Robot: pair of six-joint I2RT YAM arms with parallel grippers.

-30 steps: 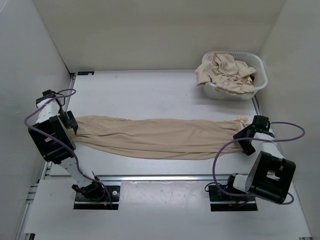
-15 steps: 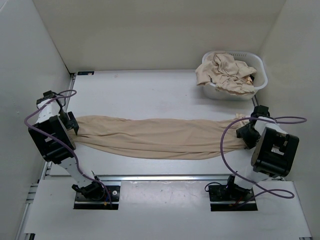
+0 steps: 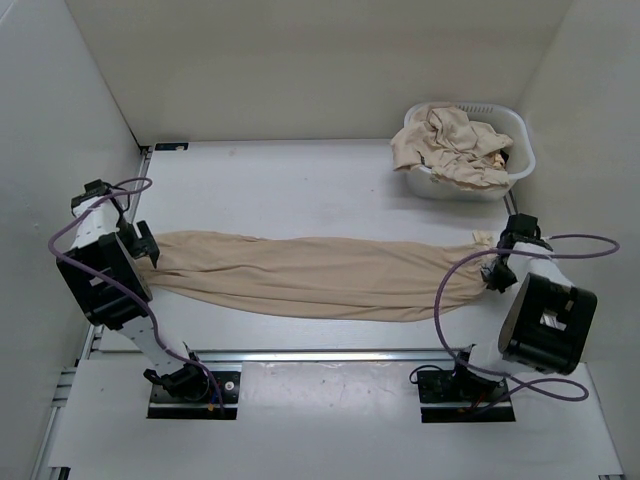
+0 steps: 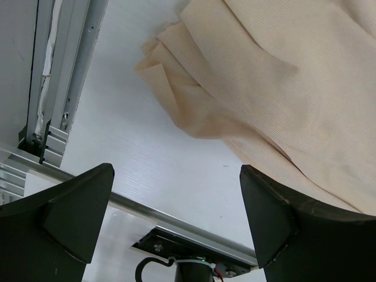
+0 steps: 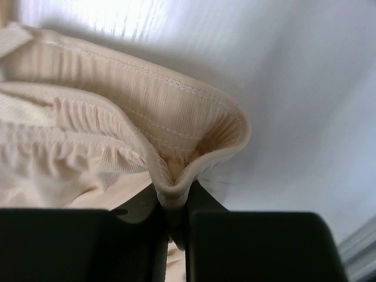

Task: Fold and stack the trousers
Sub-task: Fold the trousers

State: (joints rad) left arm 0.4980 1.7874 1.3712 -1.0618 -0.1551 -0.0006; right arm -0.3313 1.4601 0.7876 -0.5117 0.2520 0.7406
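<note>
The right gripper is clamping a thin trousers fold at its tips; pulling risks slippage. The left gripper is hanging open, empty.

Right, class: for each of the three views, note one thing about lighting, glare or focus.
Top external: even, soft light, only faint shadow along the trousers' near edge. Left wrist: cloth ribbing sharp, the left hand's fingers dark and featureless. Right wrist: table glares white at top, right hand nearly black.
</note>
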